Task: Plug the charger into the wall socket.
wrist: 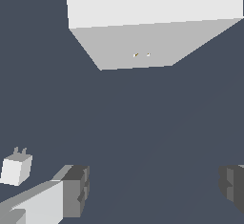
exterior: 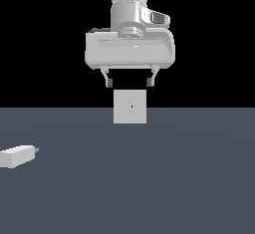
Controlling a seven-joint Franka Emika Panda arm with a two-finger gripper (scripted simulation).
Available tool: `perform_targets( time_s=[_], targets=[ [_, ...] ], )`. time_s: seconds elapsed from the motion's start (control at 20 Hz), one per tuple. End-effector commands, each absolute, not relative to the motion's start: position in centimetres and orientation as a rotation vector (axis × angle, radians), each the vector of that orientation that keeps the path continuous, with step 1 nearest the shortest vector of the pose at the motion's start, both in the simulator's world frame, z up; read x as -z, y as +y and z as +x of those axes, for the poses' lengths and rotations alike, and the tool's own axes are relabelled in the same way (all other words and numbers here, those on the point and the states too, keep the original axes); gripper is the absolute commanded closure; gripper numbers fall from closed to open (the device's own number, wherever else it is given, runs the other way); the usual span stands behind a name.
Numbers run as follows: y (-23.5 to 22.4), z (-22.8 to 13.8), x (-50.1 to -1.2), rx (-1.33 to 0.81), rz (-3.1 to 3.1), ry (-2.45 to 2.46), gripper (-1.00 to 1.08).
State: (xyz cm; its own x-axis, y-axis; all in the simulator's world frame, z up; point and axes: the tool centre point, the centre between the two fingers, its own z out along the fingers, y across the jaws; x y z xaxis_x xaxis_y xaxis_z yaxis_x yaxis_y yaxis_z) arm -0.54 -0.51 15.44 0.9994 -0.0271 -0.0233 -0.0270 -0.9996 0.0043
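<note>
With the end effector [exterior: 129,82] held wide and empty above the socket [exterior: 130,106], the charger [exterior: 17,156], lying well apart on the table [exterior: 174,178], could have been gripped askew, so its prongs might have missed the hole.

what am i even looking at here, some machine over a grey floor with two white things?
It is a simulated robot arm, shown by two cameras. The exterior view looks at the scene from off the arm; the wrist view looks out from the arm's own wrist. The arm ends in a pincer with two fingers, spread open and holding nothing. On the grey floor stand two things: an upright pale square plate, the wall socket, right below the pincer, and a small off-white block with prongs, the charger, lying apart at the exterior view's left.
</note>
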Motion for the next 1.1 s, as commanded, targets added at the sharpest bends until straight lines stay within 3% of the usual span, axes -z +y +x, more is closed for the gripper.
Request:
perform_targets(
  time_s=[0.0, 0.5, 1.05],
  targets=[
    [-0.5, -0.5, -15.4, 0.037, 3.137, -0.042, -0.92],
    [1.0, -1.3, -14.9, -0.007, 3.136, -0.064, -0.92],
    [6.0, -3.7, -12.9, -0.152, 3.126, -0.134, -0.92]
  ],
)
